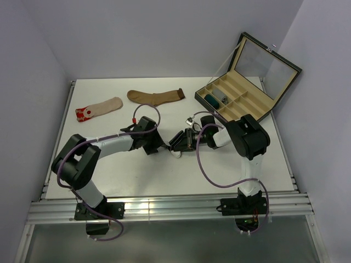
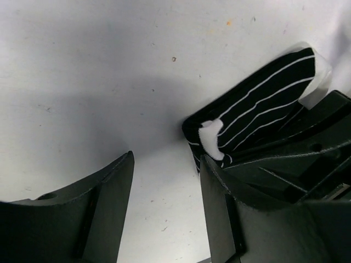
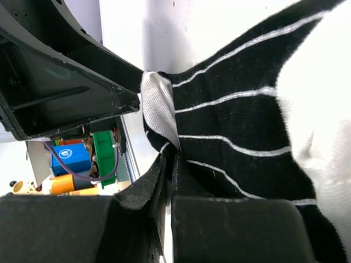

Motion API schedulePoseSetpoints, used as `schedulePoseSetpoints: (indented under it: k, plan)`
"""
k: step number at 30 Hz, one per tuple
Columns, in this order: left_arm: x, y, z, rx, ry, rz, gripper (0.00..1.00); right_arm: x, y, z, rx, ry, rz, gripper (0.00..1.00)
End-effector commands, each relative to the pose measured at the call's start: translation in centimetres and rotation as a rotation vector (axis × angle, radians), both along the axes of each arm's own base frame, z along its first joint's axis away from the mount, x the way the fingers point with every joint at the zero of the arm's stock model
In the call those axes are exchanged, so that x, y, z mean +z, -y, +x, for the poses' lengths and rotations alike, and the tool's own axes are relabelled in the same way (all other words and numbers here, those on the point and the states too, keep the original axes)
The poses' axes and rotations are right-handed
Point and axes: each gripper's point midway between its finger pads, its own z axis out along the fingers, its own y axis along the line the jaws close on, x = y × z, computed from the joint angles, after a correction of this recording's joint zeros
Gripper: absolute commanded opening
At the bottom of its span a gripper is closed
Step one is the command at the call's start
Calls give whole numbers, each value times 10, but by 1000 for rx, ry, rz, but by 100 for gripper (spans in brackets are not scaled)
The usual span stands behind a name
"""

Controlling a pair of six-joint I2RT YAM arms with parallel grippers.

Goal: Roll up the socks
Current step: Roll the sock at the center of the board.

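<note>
My right gripper (image 3: 167, 164) pinches the striped sock (image 3: 230, 120), left gripper (image 2: 166, 159) open beside. Brown sock (image 1: 156, 97), beige sock (image 1: 98, 108) behind; box (image 1: 249, 98) holds teal roll (image 1: 210, 99), grey roll (image 1: 221, 96).

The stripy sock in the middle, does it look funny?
Yes. The stripy sock is scrunched and folded, pinched in the right gripper beside the open left gripper, while the brown sock and beige sock lie flat farther back on the table. Nothing looks torn or spilled.

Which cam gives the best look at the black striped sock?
Left wrist: the black striped sock shows stripes, white patch and folded edge. Right wrist is a cropped close-up, fabric pinched in the right pincer. Top external: mostly hidden.
</note>
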Motion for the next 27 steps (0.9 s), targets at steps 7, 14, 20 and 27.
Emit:
schedulePoseSetpoints:
  k: [7, 14, 20, 27]
  plan:
    - [19, 27, 11, -63, 68, -53, 55, -29, 9, 3, -46, -89, -105, 0]
    - [1, 27, 6, -100, 16, 0, 48, -33, 11, 5, -61, -96, -133, 0]
    - [-18, 23, 2, -136, -38, 79, 40, -32, 13, 9, -72, -77, -160, 0]
    - [-41, 10, -5, -158, -95, 181, 39, -6, 14, 16, -73, 111, -236, 25]
